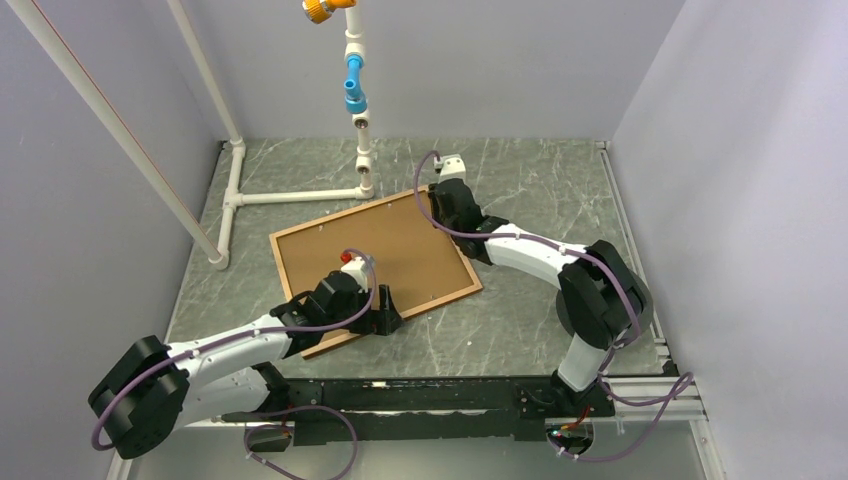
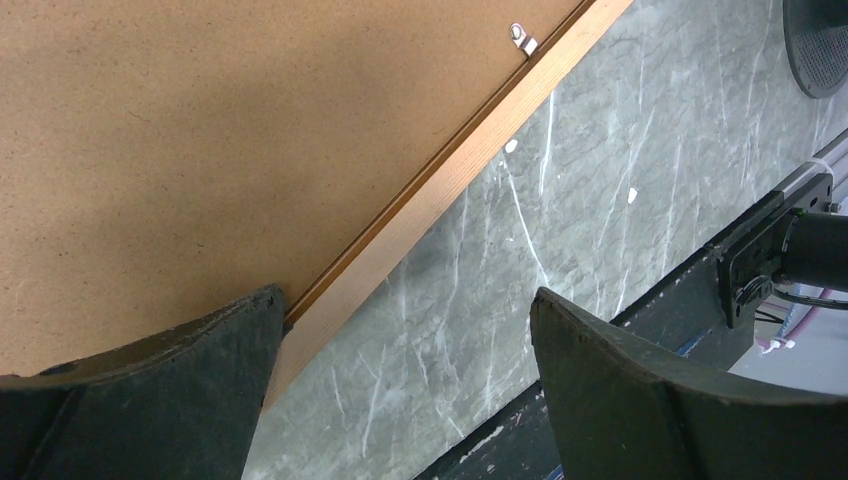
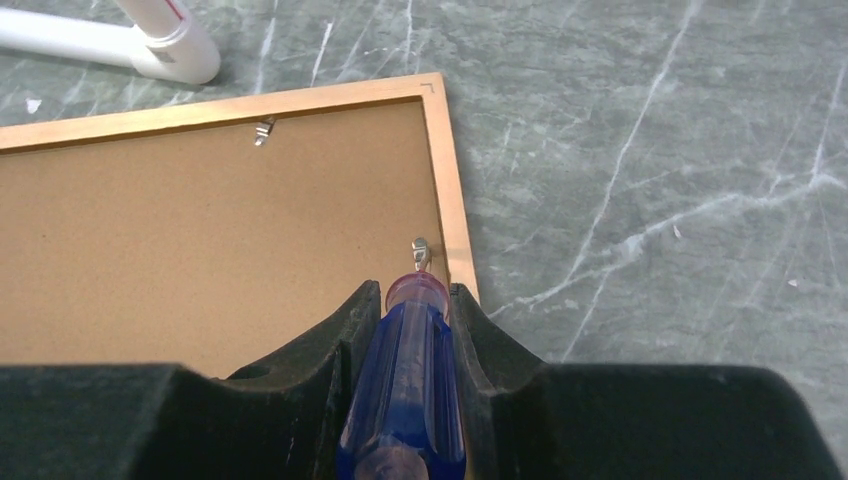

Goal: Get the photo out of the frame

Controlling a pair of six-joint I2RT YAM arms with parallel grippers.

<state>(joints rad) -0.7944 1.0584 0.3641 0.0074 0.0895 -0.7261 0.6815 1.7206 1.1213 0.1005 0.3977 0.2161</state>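
Note:
The frame [image 1: 345, 213] lies face down on the grey table, its brown backing board [image 1: 385, 245] facing up. The photo is hidden under the board. My left gripper [image 1: 385, 312] is open at the frame's near edge; in the left wrist view [image 2: 405, 300] one finger [image 2: 180, 390] overlaps the frame's wooden border [image 2: 440, 190] and the other is over bare table. My right gripper [image 1: 440, 200] is at the frame's far right corner, shut on a blue screwdriver [image 3: 405, 390] whose tip end points at a small metal clip [image 3: 421, 250] on the frame's right border [image 3: 455, 200].
A white pipe structure [image 1: 300, 196] with a blue valve [image 1: 355, 90] stands just behind the frame. More metal clips [image 2: 521, 38] [image 3: 264, 130] sit along the frame's inner edge. A black rail [image 1: 430, 395] runs along the table's near edge. Grey walls enclose the sides.

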